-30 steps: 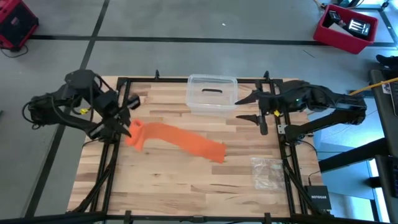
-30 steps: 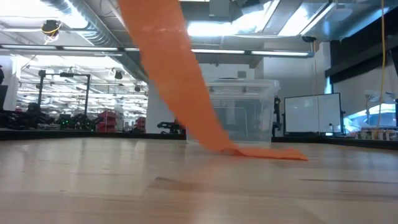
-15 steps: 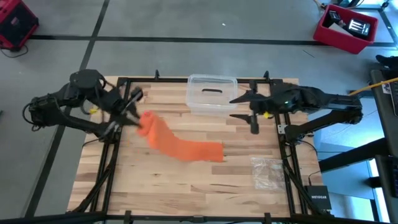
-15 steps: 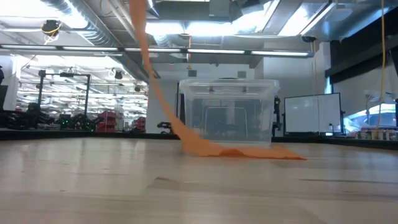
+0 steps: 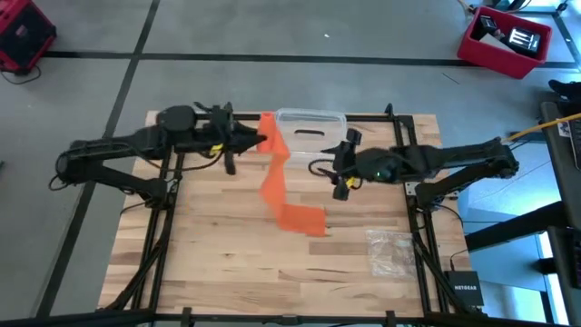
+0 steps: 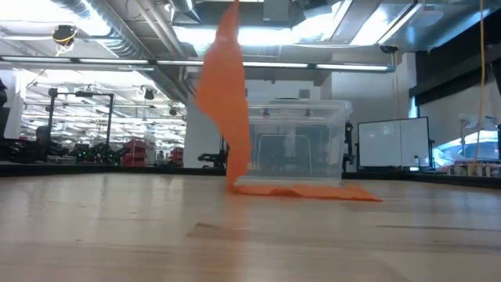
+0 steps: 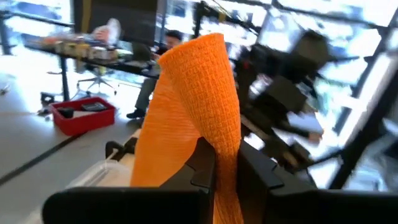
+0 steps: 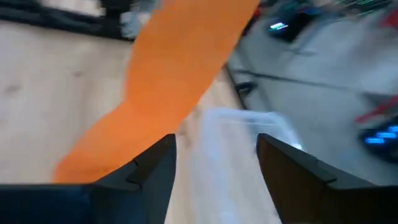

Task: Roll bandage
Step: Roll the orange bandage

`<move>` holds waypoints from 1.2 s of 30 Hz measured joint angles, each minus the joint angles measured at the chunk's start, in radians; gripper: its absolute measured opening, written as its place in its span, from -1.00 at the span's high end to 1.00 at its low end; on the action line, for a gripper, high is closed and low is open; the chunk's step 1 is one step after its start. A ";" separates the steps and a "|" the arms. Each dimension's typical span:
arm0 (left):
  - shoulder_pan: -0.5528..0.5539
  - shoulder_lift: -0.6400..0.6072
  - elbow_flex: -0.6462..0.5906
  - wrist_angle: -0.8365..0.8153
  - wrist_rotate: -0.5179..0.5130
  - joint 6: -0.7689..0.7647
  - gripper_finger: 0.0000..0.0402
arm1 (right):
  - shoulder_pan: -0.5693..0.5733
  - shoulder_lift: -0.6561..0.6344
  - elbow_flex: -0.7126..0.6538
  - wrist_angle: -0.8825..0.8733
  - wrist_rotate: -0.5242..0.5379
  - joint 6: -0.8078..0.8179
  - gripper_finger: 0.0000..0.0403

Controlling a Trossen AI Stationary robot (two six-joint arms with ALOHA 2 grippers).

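At the table's far edge sits a clear plastic box, nothing visible inside, though the bandage partly covers it. Left gripper pinches the bandage's upper end, raised just beside the box's left corner; the orange strip hangs down, its lower end lying flat on the wooden table. Right gripper, fingers spread, holds nothing, near the strip. Crinkled clear bag lies well apart.

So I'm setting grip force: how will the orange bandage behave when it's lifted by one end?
Probably floppy: the bandage, pinched by the left claw, hangs in a drooping curve while its far end lies on the table. Likely light, since one pinch holds it up. Its woven texture probably resists slipping.
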 joint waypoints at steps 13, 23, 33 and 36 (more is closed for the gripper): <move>-0.003 0.066 -0.177 0.360 -0.114 -0.190 0.78 | 0.124 0.215 -0.117 0.940 0.217 -0.572 -0.12; -0.019 0.078 -0.178 0.362 -0.114 -0.198 0.76 | 0.064 0.375 -0.040 1.154 0.272 -0.924 -0.12; -0.028 0.075 -0.178 0.379 -0.099 -0.206 0.76 | 0.042 0.386 -0.033 1.184 0.313 -1.019 -0.08; -0.028 0.075 -0.178 0.383 -0.099 -0.210 0.76 | 0.043 0.386 -0.033 1.212 0.320 -1.074 0.03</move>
